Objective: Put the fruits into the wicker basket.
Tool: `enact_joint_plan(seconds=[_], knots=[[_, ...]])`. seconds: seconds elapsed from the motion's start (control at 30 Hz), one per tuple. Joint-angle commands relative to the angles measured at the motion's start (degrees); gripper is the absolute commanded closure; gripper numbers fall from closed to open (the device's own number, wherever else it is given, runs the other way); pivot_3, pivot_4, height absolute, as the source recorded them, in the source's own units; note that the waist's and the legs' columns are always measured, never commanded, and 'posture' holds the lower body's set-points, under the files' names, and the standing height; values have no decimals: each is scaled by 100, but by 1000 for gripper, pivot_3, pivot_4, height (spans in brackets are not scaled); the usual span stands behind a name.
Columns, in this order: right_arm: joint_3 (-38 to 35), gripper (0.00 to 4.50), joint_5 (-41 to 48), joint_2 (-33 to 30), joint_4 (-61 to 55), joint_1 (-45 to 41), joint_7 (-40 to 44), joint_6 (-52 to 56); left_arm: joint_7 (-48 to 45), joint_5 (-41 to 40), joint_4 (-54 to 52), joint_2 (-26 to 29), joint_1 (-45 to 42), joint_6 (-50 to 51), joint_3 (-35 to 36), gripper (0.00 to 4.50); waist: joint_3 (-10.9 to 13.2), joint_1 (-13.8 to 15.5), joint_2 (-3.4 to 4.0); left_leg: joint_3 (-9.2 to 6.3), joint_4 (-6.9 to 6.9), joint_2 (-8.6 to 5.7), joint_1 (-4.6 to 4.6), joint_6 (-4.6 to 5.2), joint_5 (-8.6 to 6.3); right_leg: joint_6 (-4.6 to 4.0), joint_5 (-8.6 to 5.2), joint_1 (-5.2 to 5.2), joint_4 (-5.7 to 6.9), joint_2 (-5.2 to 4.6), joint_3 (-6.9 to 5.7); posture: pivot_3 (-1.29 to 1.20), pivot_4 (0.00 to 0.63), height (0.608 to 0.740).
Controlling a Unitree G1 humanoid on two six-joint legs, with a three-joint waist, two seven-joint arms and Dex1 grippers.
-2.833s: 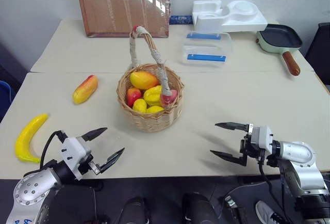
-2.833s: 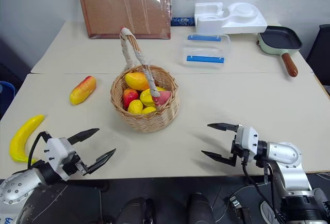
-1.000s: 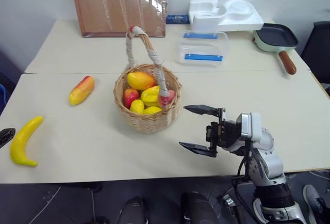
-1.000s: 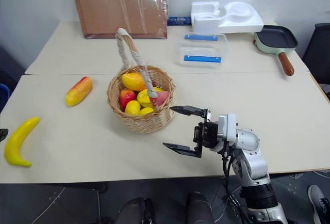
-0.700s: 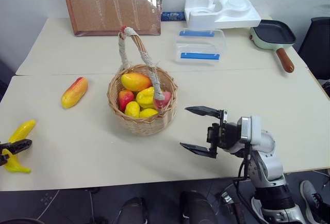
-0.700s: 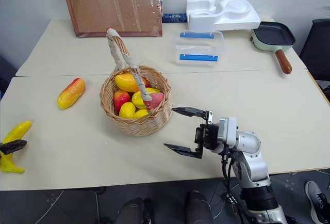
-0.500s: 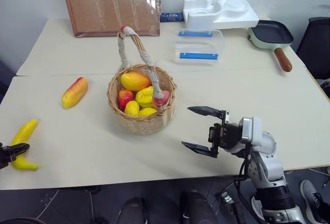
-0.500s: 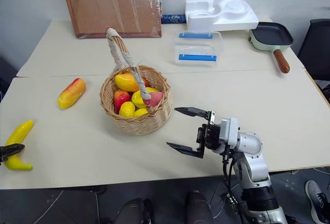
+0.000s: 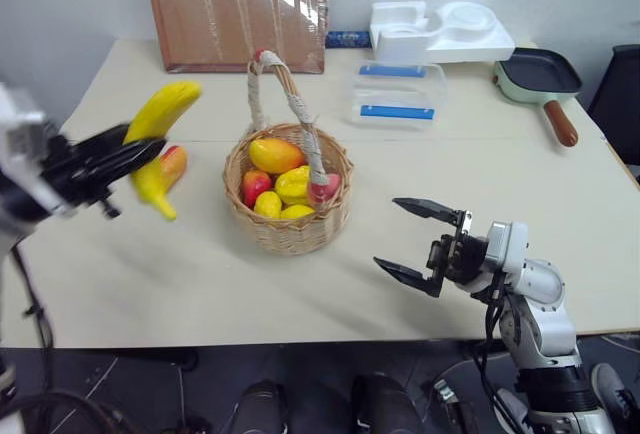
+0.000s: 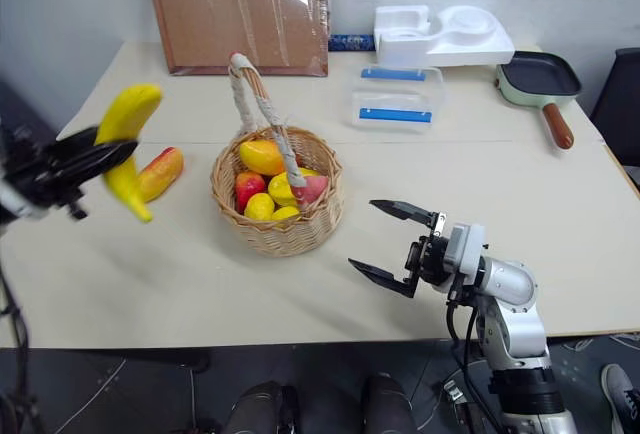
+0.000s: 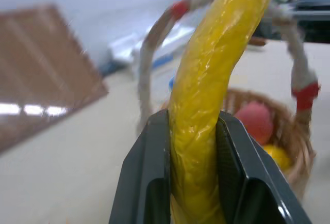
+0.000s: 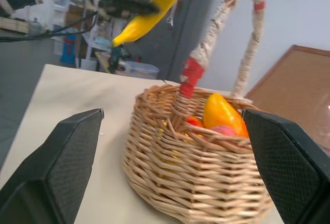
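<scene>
Lifted off the table (image 9: 420,169) since half a second ago: banana (image 9: 160,129), now clamped crosswise in the left gripper (image 9: 125,159) and carried in the air, left of the wicker basket (image 9: 290,229). Long axis steeply tilted, upper end pointing up toward the basket, above the mango (image 9: 172,166) lying on the table. Right gripper (image 9: 420,239) spread wide and empty, right of the basket.

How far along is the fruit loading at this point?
Done: the wicker basket already holds several fruits. In hand: the left gripper is shut on the banana, lifted off the table left of the basket. Left: the mango lies on the table; the right gripper is open and empty.
</scene>
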Motion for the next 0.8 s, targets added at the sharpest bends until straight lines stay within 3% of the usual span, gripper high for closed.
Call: enact_joint_plan(seconds=[0.03, 0.17, 0.23, 0.5, 0.63, 0.73, 0.8], knots=[[-126, 0, 15, -76, -221, -23, -106, -78, 48, 648, 621, -481, -809, -483, -798, 3747, 2, -24, 2, 0, -1, 1, 0, 0, 0, 0, 0, -2, 2, 7, 1, 0, 150, 740], [-117, 0, -39, -66, -316, -1, -222, -83, 67, 1250, 1262, -780, -1300, -549, -1394, 3747, 2, -68, 1, 0, -4, 3, -2, 0, -1, 1, 0, -8, 18, 16, 5, 0, 150, 740], [-114, 0, -101, -41, -468, 36, -396, -71, 433, 1632, 1656, -772, -1414, -89, -1652, 3747, 3, -97, 0, 0, -4, 4, -6, 0, -1, 1, 0, -12, 17, 16, 5, 0, 150, 740], [-37, 0, -227, -62, -1081, 127, -1003, 207, 605, 1634, 1420, -1020, -1333, 920, -1786, 3747, 8, -116, -5, -11, 5, 6, -17, 1, -1, 2, 0, -13, 20, 14, 1, 0, 150, 740], [8, 0, -186, -113, -1216, 71, -1085, 384, 626, 1404, 1228, -1187, -1444, 1096, -1529, 2518, 8, -90, -5, -13, 11, 6, -17, 1, -1, 2, 0, -11, 22, 14, 1, 0, 150, 740], [7, 0, -121, -156, -1118, 34, -963, 400, 538, 1066, 1111, -1042, -1272, 1056, -908, 1591, 9, -98, -6, -14, 12, 6, -19, 2, -1, 2, 0, -12, 21, 14, 1, 0, 150, 740], [-10, 0, -87, -173, -938, -12, -837, 354, 276, 737, 945, -898, -998, 1064, -475, 1591, 8, -149, -6, -18, 11, 9, -20, 2, -1, 2, 0, -14, 22, 16, 1, 0, 150, 740]])
